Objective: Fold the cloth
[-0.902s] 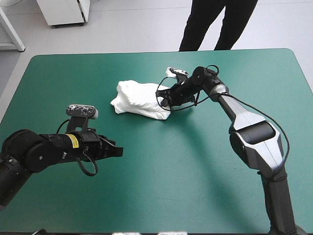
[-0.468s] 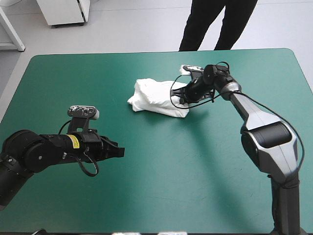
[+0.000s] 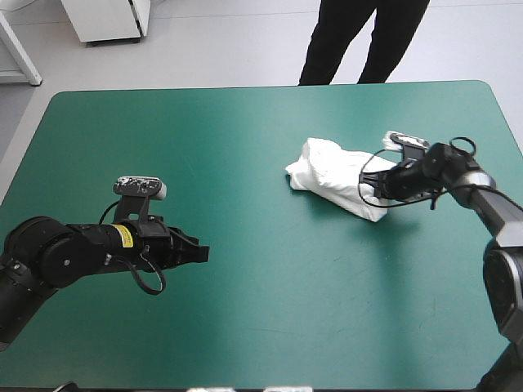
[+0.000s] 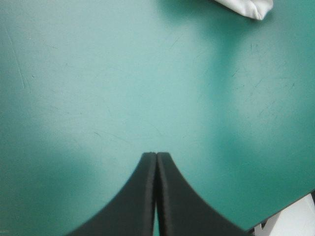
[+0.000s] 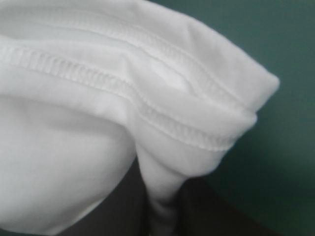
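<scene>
Pinching the right end of the bunched white T-shirt with the right tool, hemmed folds clamped tight. Lies right of centre on the teal-green counter, long axis running toward the right edge. Well apart to its left: left tool, pressed together, empty. Right arm far nearer.

The T-shirt is stitched cloth; the teal-green cover seems matt, faintly scratched.

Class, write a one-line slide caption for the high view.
Right gripper shut on the bundled T-shirt; left gripper shut, far from it.
</scene>
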You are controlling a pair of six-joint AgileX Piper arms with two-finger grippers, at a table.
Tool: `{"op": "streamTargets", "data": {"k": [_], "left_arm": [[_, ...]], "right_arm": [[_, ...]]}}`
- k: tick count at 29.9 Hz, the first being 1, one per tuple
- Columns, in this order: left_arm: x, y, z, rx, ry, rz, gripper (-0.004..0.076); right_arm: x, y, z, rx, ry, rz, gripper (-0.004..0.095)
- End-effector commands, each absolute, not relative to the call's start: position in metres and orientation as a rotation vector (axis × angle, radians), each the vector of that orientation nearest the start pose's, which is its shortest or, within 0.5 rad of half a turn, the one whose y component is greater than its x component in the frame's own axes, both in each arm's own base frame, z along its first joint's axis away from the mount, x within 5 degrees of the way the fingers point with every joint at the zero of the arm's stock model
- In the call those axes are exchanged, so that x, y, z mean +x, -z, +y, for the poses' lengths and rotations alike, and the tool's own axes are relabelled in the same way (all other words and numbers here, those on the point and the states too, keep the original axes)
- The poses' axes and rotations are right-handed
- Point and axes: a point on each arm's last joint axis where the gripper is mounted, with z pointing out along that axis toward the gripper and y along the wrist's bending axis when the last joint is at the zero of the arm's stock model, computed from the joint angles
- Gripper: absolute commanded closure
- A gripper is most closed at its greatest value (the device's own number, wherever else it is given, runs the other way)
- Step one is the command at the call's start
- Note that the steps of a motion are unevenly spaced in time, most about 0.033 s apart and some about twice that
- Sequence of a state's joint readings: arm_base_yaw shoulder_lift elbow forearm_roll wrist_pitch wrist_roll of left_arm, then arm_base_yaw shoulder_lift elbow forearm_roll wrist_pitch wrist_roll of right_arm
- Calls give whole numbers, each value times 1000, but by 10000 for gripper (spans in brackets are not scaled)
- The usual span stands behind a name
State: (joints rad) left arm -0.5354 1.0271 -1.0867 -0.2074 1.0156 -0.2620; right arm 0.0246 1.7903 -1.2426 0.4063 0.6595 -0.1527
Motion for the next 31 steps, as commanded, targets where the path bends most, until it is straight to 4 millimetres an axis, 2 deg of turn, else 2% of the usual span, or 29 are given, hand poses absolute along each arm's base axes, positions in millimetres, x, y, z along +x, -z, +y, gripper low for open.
{"op": "streamTargets", "data": {"k": [1,7,11,16,22,25,29,31], "left_arm": [[153,-389,-113,259,691,2417,734],[153,-389,-113,258,693,2418,734],[153,-389,-113,263,691,2416,734],[153,-389,-112,264,688,2416,734],[153,-389,-112,291,678,2409,734],[153,-389,-112,291,678,2409,734],[153,-389,-112,291,678,2409,734],[153,-389,-112,291,678,2409,734]], "right_arm": [[348,-242,-7,201,-331,2544,925],[300,-240,-64,417,-231,2508,925],[273,-236,-93,540,-176,2490,925],[252,-236,-114,681,-146,2436,925],[249,-239,-116,668,-127,2432,918],[247,-237,-117,632,-97,2467,800],[244,-236,-115,648,-112,2506,411],[243,-241,-113,658,-140,2518,280]]}}
